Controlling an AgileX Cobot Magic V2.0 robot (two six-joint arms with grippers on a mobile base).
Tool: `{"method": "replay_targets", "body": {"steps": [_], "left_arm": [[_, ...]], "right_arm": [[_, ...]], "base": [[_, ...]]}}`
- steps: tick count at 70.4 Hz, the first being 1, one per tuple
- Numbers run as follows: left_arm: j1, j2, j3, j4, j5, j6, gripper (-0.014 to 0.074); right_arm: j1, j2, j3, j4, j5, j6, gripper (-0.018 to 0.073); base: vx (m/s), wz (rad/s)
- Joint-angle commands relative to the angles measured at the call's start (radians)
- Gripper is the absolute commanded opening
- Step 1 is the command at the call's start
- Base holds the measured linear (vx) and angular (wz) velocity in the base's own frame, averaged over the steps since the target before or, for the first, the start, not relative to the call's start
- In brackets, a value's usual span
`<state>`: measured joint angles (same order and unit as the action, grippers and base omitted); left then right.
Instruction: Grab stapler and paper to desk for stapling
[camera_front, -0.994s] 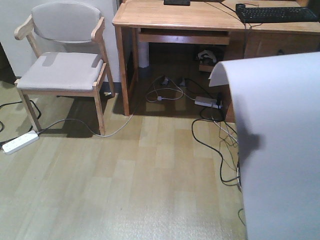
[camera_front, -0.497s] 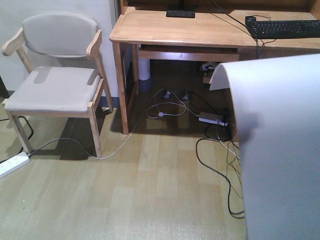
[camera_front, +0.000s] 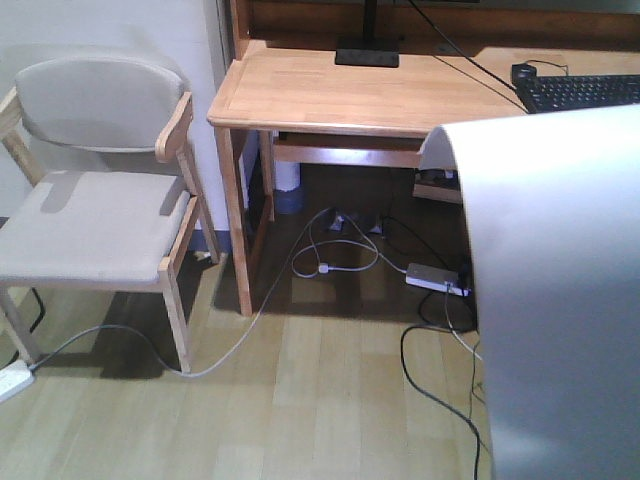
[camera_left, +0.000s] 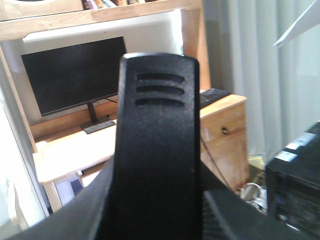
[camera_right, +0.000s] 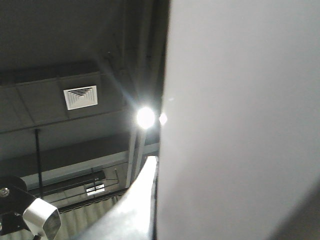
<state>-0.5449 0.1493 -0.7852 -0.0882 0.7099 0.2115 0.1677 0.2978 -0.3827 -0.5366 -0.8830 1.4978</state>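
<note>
Pinching the stapler (camera_left: 157, 125) upright for carrying, the left gripper (camera_left: 157, 212) faces the desk (camera_left: 70, 150) ahead; the paper (camera_front: 560, 300) hides the right gripper's state.

The front view holds one desk (camera_front: 300, 95), one chair (camera_front: 90, 220), one keyboard (camera_front: 585, 92) and one sheet of paper (camera_front: 560, 300). There are two white power strips (camera_front: 436, 278) on the floor: one under the desk and one cut off at the left edge. The left wrist view shows one monitor (camera_left: 75, 75). The right wrist view shows one ceiling vent (camera_right: 80, 97) and several lit lamps (camera_right: 145, 117).
</note>
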Motion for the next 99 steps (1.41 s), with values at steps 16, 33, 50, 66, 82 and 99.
{"method": "replay_targets", "body": {"steps": [16, 33, 50, 66, 82, 99], "left_arm": [[-0.002, 0.018, -0.025, -0.009, -0.118, 0.0, -0.0006], [-0.002, 0.018, -0.025, -0.009, -0.118, 0.0, -0.0006], [-0.002, 0.018, -0.025, -0.009, -0.118, 0.0, -0.0006], [-0.002, 0.018, -0.025, -0.009, -0.118, 0.0, -0.0006], [-0.002, 0.018, -0.025, -0.009, -0.118, 0.0, -0.0006], [-0.002, 0.018, -0.025, -0.009, -0.118, 0.0, -0.0006]], "right_arm": [[-0.008, 0.011, -0.03, 0.02, -0.021, -0.008, -0.0007], [-0.008, 0.011, -0.03, 0.02, -0.021, -0.008, -0.0007], [-0.008, 0.011, -0.03, 0.02, -0.021, -0.008, -0.0007], [-0.008, 0.011, -0.03, 0.02, -0.021, -0.008, -0.0007], [-0.008, 0.011, -0.03, 0.02, -0.021, -0.008, -0.0007], [-0.008, 0.011, -0.03, 0.02, -0.021, -0.008, -0.0007]], "base": [[0.45, -0.01], [0.43, -0.03], [0.4, -0.1], [0.38, -0.16], [0.37, -0.16], [0.35, -0.08]]}}
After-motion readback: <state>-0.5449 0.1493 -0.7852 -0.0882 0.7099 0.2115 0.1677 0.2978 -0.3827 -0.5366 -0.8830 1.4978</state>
